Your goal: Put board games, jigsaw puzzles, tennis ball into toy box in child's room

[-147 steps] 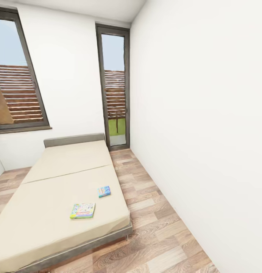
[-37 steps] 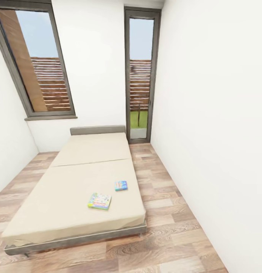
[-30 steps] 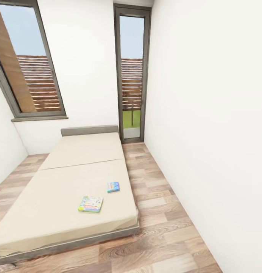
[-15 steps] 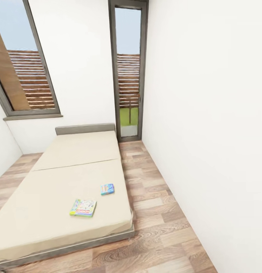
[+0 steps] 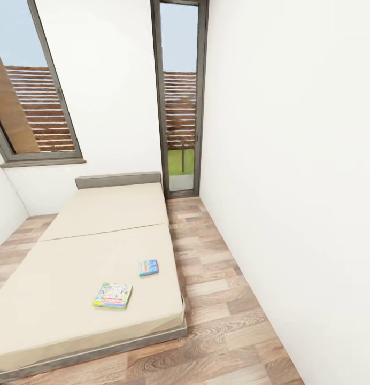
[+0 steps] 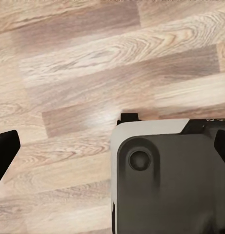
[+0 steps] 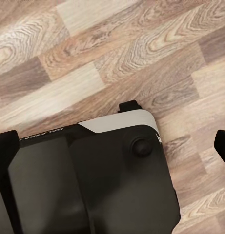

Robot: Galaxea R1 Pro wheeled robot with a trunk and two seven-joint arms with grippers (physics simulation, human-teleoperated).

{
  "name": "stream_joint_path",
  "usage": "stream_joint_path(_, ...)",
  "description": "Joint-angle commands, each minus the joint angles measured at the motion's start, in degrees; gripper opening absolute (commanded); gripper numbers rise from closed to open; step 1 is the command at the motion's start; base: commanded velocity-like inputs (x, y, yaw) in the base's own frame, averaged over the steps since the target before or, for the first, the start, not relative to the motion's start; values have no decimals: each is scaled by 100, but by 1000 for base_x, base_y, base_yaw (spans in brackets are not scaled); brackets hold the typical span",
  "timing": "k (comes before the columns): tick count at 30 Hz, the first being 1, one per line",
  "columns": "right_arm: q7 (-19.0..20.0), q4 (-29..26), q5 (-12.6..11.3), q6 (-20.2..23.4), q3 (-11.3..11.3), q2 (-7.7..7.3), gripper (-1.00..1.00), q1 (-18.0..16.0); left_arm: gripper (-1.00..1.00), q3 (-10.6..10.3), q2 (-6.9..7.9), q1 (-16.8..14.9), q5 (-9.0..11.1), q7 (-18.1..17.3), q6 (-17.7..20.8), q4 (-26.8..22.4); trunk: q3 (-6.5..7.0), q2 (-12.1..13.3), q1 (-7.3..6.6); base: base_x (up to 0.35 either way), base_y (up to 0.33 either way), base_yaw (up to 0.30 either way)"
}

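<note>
Board games: larger box (image 5: 113,295) near the bed (image 5: 72,256) foot, smaller blue box (image 5: 148,267) just beyond, right of it. Left gripper (image 6: 112,146) and right gripper (image 7: 112,139) spread wide, empty, hanging over plank floor (image 5: 222,299). Boxes ahead, leftward; likely nearer left arm.

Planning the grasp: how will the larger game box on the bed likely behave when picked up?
The larger game box looks flat and thin, so probably light and stiff. It lies flush on the soft-looking mattress, so getting a finger under its edge may be awkward. It shouldn't roll.
</note>
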Motion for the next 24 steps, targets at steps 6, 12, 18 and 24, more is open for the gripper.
stream_joint_path(6,-14,-8,-28,-5,-9,14,100,-2,100,-4,1,-5,-4,3,-20,5,-14,-12,4,25,-2,153)
stream_joint_path(12,-61,-8,-19,-6,-8,71,100,-2,100,-4,1,-5,-3,3,-20,5,-14,-12,4,3,0,271)
stream_joint_path(18,-226,-8,-5,-6,-8,94,100,-2,100,-4,1,-5,-3,3,-20,5,-14,-12,4,1,0,287)
stream_joint_path(24,-285,-8,-2,-6,-8,98,100,-2,100,-4,1,-5,-3,3,-20,5,-14,-12,4,32,0,290)
